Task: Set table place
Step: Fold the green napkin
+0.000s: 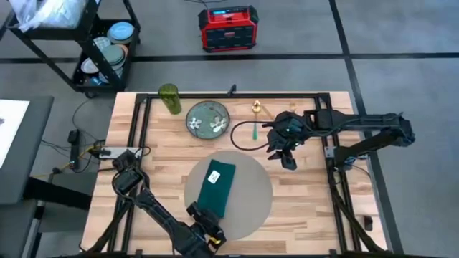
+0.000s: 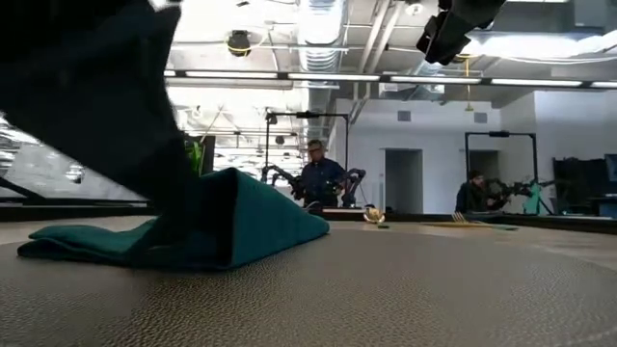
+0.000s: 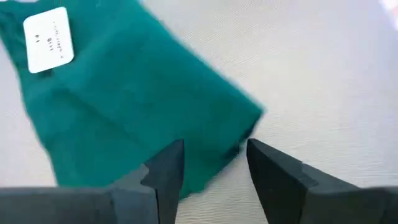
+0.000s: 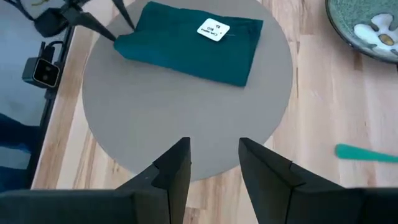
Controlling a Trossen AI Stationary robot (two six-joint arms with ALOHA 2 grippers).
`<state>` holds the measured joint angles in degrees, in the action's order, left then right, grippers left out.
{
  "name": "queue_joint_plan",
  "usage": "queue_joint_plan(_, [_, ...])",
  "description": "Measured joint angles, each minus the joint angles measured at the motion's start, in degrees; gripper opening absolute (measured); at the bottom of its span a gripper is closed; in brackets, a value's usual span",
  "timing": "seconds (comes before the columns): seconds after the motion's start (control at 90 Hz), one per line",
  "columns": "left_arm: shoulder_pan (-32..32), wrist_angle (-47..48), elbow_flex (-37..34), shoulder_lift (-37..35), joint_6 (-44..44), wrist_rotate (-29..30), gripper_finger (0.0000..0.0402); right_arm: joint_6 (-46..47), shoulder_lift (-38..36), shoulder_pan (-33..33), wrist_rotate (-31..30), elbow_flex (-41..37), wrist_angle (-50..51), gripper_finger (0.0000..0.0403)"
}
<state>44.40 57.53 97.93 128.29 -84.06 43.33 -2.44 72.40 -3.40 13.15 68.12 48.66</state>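
The place, a round grey-beige placemat point(image 1: 247, 197), lies on the wooden table point(image 1: 308, 208). A folded teal napkin point(image 1: 217, 185) with a white tag lies flat on the placemat's left half. My left gripper point(image 3: 214, 165) is open at the napkin's near corner point(image 3: 242, 121), one finger over the cloth and the other over the bare mat. My right gripper point(image 4: 214, 165) is open with nothing between its fingers. It hangs well above the table, right of the placemat point(image 4: 186, 106) and near the plate. My left gripper comes low from the table's near side at the napkin's near corner point(image 3: 205, 168). In the low view a dark finger point(image 2: 169, 217) stands against the cloth, which rises in a fold point(image 2: 241, 207) beside it. Whether the fingers touch the napkin I cannot tell.
At the table's far side stand a green patterned plate point(image 1: 208, 118), a green cup point(image 1: 170, 99) and a small gold piece point(image 1: 256, 109). A green-handled utensil point(image 1: 254, 131) lies right of the plate. A black cart point(image 1: 100, 43) and a red box point(image 1: 228, 27) stand on the floor beyond.
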Motion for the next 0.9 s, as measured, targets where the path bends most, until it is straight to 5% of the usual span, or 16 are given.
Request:
queue_joint_plan(0.456, [0.53, 8.56, 0.85, 0.13, -2.75, -0.82, 0.0159, -2.77, 0.00, -0.13, 0.04, 0.02, 0.24, 0.0125])
queue_joint_plan(0.9, [0.22, 3.77, -0.40, 0.24, -2.81, -0.96, 0.0159, -3.21, 0.00, -0.13, 0.04, 0.01, 2.08, 0.0125])
